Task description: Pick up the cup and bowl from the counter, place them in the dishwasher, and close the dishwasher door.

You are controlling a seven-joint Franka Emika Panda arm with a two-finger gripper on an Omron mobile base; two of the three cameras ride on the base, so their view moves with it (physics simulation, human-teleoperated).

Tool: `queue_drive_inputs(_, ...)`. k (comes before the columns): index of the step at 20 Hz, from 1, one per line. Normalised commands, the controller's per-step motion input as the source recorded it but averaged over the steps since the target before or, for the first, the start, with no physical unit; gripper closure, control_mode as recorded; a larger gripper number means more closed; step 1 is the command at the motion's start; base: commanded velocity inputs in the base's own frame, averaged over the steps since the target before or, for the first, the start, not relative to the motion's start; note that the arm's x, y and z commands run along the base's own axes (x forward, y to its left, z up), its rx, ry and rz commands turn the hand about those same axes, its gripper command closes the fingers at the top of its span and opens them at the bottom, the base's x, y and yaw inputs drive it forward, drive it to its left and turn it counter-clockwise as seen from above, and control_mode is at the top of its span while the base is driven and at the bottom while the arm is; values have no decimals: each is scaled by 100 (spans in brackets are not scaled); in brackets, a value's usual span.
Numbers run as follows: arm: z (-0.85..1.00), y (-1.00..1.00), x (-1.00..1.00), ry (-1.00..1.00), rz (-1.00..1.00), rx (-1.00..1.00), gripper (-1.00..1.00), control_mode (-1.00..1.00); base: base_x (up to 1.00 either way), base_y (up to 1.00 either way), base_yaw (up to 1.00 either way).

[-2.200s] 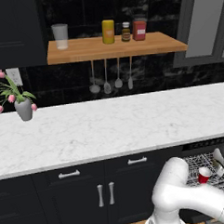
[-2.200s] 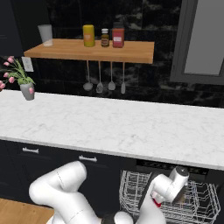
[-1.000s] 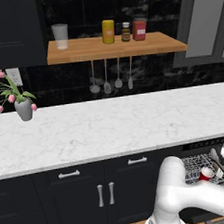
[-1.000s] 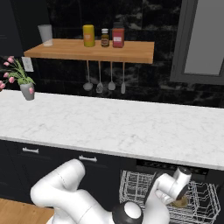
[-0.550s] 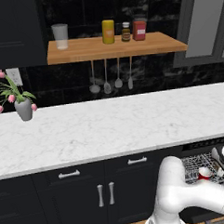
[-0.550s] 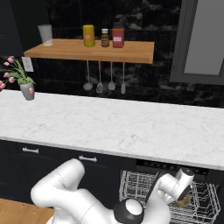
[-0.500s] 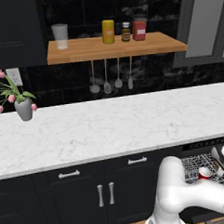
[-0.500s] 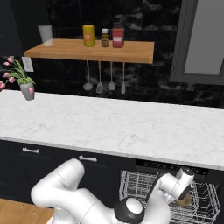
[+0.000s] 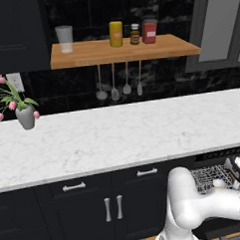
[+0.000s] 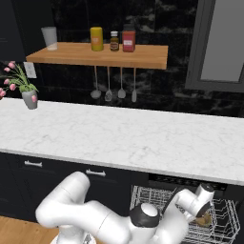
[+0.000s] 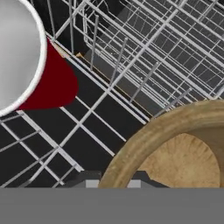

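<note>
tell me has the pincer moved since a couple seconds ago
Yes. In the right base view the pincer has shifted right along the wire rack and now holds the bowl low over its right part.

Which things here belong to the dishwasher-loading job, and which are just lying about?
Job: cup, bowl, dishwasher rack, counter, gripper.

Lying about: vase of flowers, tumbler, yellow jar, small bottle, red jar, hanging utensils, shelf.
</note>
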Motion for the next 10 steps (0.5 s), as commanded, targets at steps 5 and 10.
queue_drive_inputs(5, -36, 0, 7, 0, 1, 3, 100, -100, 0, 0, 0)
queue_drive_inputs(10, -24, 0, 27, -7, 2, 2, 100, -100, 0, 0, 0)
